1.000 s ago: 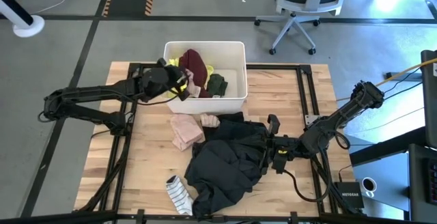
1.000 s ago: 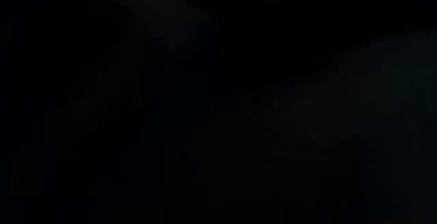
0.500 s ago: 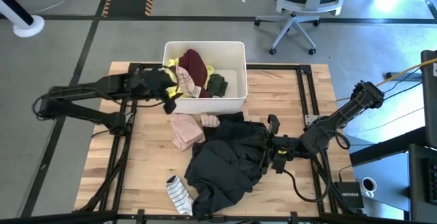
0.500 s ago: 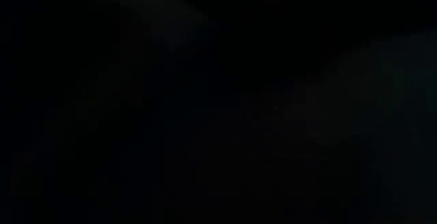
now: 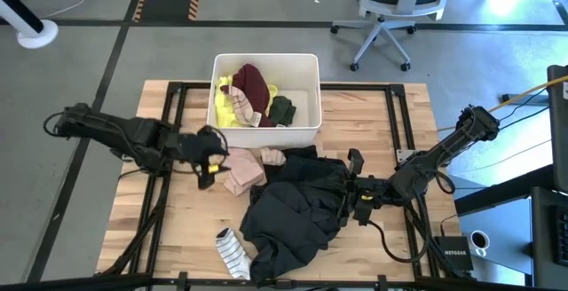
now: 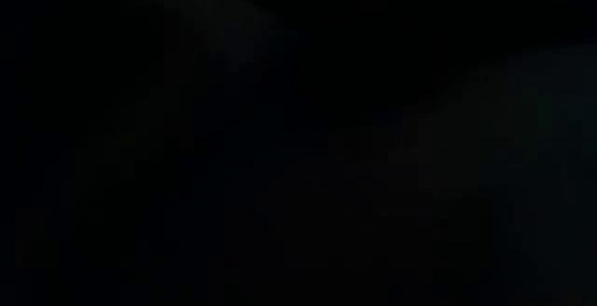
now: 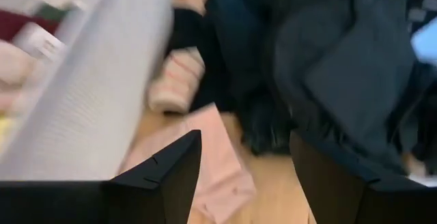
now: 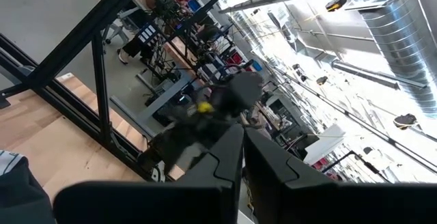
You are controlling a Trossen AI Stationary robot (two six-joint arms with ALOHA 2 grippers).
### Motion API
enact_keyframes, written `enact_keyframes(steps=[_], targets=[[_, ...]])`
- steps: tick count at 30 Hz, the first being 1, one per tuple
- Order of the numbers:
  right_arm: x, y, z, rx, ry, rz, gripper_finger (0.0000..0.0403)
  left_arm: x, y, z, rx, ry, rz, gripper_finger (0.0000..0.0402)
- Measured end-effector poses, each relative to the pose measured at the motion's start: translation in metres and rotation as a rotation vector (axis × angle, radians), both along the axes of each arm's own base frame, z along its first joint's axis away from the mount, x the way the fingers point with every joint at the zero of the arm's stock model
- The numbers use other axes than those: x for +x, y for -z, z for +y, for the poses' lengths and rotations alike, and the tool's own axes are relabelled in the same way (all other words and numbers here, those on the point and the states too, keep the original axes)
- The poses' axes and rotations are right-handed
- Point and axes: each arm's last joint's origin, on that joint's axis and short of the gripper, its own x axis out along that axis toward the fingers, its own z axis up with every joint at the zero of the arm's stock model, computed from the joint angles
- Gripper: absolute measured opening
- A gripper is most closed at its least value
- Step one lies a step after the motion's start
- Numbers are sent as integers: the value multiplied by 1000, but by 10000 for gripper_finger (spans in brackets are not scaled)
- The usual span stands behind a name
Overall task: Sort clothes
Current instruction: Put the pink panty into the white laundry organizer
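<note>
With white bin (image 5: 266,134) already holding maroon and yellow pieces, next target likely pale pink piece (image 5: 241,169), centre-left on counter (image 5: 399,114). Lies just right of left tool (image 5: 208,154), fingers partly open, empty. Right tool (image 5: 358,192) pinched narrow, held high above black garment (image 5: 297,211), farther from pink.

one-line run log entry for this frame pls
left pincer: open, empty, beside pink cloth | right pincer: shut, high above black garment | bin: holds maroon, yellow clothes
</note>
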Motion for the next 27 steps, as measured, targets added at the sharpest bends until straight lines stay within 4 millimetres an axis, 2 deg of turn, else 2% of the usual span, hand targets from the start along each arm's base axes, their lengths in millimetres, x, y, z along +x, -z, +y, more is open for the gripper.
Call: enact_keyframes(steps=[10, 20, 27], targets=[[0, 0, 0, -1, 0, 1, 33, 13, 69, -15, 14, 6, 179, 219], [5, 3, -7, 8, 23, 22, 33, 42, 120, -22, 221, 182, 334, 219], [5, 3, -7, 6, 23, 28, 33, 57, 150, -26, 253, 202, 434, 219]])
